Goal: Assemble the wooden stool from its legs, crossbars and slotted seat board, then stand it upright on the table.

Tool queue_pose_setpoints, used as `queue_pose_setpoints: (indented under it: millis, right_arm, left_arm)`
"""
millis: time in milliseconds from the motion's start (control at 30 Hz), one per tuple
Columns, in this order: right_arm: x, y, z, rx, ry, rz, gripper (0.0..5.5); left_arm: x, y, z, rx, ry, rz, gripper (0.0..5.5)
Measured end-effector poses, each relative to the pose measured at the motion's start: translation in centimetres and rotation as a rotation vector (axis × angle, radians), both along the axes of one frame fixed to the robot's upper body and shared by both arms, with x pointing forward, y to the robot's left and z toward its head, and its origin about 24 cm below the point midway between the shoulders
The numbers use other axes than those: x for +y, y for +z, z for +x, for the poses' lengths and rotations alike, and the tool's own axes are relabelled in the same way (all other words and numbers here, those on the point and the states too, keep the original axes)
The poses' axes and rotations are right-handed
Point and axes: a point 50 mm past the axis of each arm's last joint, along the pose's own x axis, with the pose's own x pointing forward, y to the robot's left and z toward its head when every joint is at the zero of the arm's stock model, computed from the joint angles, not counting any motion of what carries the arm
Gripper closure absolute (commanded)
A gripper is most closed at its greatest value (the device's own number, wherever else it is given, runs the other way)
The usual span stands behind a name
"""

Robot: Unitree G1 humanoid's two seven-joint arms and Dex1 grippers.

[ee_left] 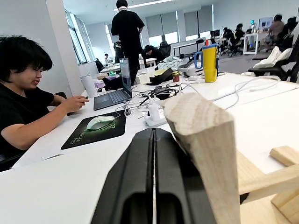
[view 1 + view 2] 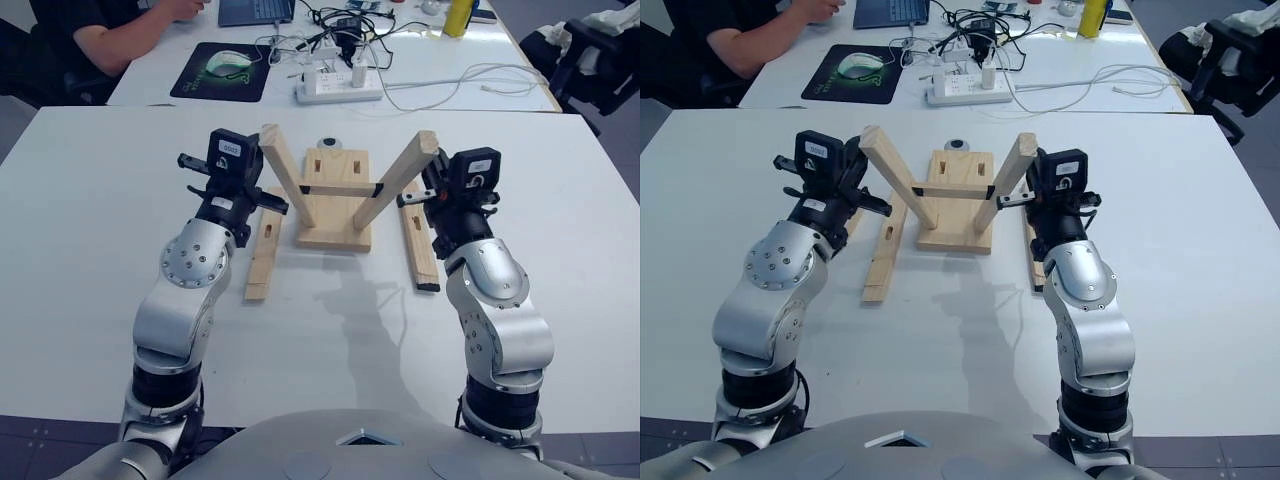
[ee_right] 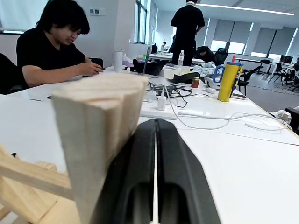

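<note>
The slotted seat board [image 2: 336, 160] lies flat on the white table. Two legs rise from it in a V, the left leg [image 2: 283, 165] and the right leg [image 2: 400, 178], joined by a thin crossbar [image 2: 340, 189]. My left gripper [image 2: 250, 165] is shut and holds nothing, its fingers [image 1: 140, 158] right beside the left leg's top end [image 1: 205, 135]. My right gripper [image 2: 440, 176] is likewise shut with nothing in it, close against the right leg's top end [image 3: 100, 121]. One loose leg [image 2: 264, 255] lies to the board's left, another [image 2: 420, 245] to its right.
A small white round object [image 2: 329, 142] with a black centre sits just behind the seat board. On the adjoining far table are a power strip [image 2: 338, 88] with cables, a mouse pad [image 2: 224, 70] and a yellow tumbler [image 2: 458, 15]. The table's near half is bare.
</note>
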Motion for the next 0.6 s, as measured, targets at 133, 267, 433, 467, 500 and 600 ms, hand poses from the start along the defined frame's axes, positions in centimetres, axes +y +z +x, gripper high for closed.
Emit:
queue_pose_setpoints:
  millis: [133, 267, 433, 467, 500, 600]
  right_arm:
    - [-0.4, -1.2, 0.2, 0.099, -0.033, -0.047, 5.50]
    - [-4.0, -1.5, 0.1, 0.120, -0.266, -0.060, 5.50]
    - [-5.9, -1.2, -0.3, 0.101, -0.395, -0.017, 5.50]
    - [-6.0, -1.1, -0.3, 0.097, -0.405, -0.009, 5.50]
    - [-5.9, -1.0, -0.3, 0.091, -0.394, -0.006, 5.50]
    - [-1.9, -0.7, 0.3, 0.080, -0.143, -0.006, 5.50]
  left_arm:
    - [-0.4, -0.6, 0.2, 0.057, -0.007, 0.055, 5.48]
    - [3.5, -0.9, 0.5, 0.063, 0.217, 0.082, 5.48]
    - [8.2, 0.1, -0.2, -0.018, 0.487, 0.073, 5.48]
    - [8.4, 0.3, -0.3, -0.040, 0.501, 0.068, 5.48]
    - [8.3, 0.6, -0.3, -0.063, 0.490, 0.055, 5.48]
    - [2.8, -0.3, 0.4, -0.003, 0.142, 0.054, 5.48]
